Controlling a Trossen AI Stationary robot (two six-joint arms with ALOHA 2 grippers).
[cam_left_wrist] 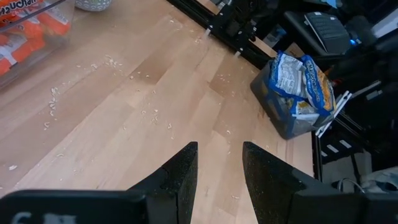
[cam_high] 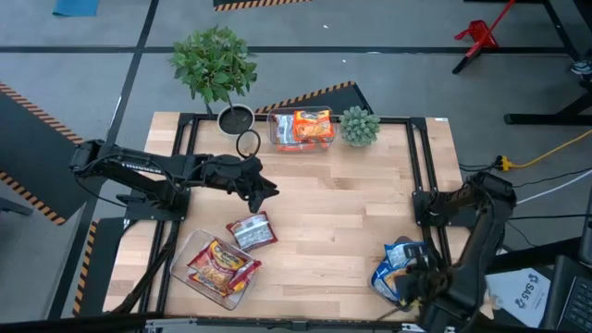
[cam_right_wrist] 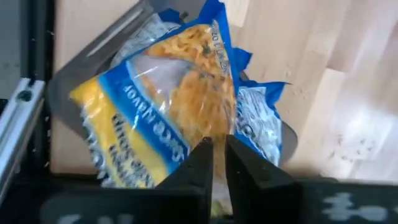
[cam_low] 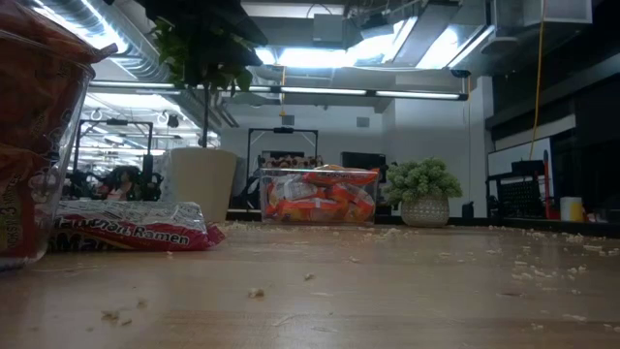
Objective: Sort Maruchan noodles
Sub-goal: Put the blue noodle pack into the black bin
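The right hand [cam_right_wrist: 219, 163] pinches a blue noodle packet [cam_right_wrist: 168, 99], its long axis tilted over the tub [cam_high: 381, 277].

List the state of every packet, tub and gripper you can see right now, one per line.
Loose red packet: flat on the table, beside the red tub.
Red tub: holds red packets.
Orange tub: holds orange packets, at the far edge.
Blue tub: stuffed with blue packets.
Left gripper: jaws open, empty, above bare table.
Right gripper: jaws nearly closed, over a blue packet.
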